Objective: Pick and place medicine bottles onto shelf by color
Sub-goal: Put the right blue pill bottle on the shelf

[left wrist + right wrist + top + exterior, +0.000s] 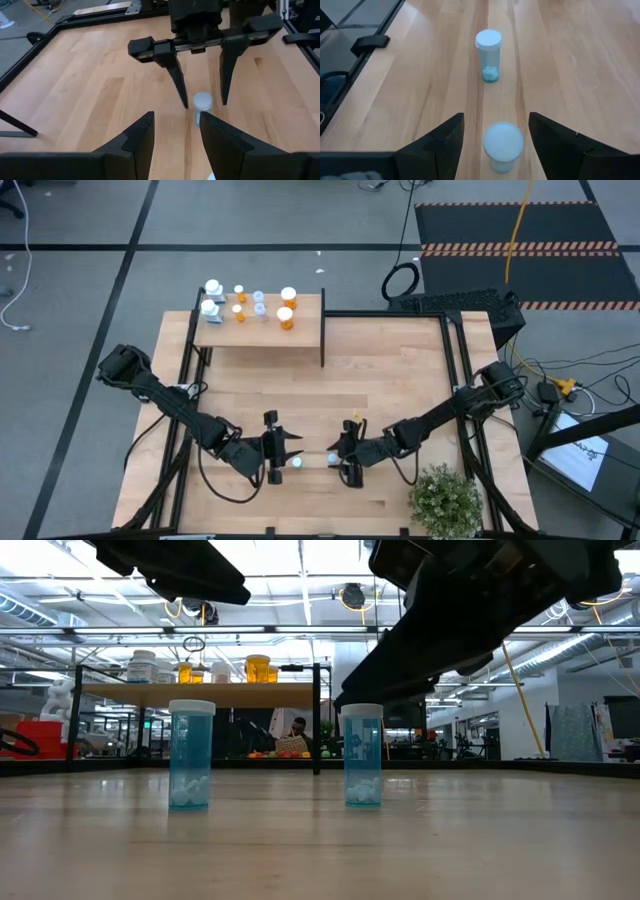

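The left gripper's fingers are only partly spread, so it should open wider first; then each gripper should drop straight around its own blue bottle point(489, 55) before pinching.

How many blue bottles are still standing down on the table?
2, both upright near the table's front: one by the left gripper, one by the right gripper. None seems hidden.
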You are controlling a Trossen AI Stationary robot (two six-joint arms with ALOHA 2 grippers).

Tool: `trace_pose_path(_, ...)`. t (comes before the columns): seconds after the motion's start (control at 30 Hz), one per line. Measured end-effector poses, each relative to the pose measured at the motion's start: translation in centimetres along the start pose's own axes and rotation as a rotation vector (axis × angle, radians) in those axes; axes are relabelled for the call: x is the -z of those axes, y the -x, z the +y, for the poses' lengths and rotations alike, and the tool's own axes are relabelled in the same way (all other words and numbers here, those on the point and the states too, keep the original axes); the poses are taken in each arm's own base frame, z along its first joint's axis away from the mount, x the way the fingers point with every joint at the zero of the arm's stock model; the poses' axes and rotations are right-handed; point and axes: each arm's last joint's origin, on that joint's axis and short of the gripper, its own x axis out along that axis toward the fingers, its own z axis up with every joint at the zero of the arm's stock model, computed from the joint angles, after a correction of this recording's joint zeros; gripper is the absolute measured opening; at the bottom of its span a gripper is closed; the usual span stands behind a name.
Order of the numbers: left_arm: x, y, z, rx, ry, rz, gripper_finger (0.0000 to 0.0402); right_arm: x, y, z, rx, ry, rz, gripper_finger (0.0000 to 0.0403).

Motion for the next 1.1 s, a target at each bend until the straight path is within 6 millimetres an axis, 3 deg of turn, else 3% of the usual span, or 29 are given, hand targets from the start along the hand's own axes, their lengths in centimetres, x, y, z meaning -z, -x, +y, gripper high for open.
trace_pose_path(0.27,0.0,0.0,0.0,0.001,-0.002,0.000,0.0159,0.1,-0.1,-0.3,-0.011,0.000,0.028,0.0215)
trace_pose_path(0.93,0.0,0.0,0.0,0.002,-0.002,-0.001,0.0159,0.3,-0.1,-0.8,-0.016,0.014,0.069,0.0126)
trace_pose_path(1.1,0.0,0.0,0.0,0.001,-0.009,-0.001,0.0159,-0.8,0.8,-0.7,-0.027,-0.006,0.030,0.0118)
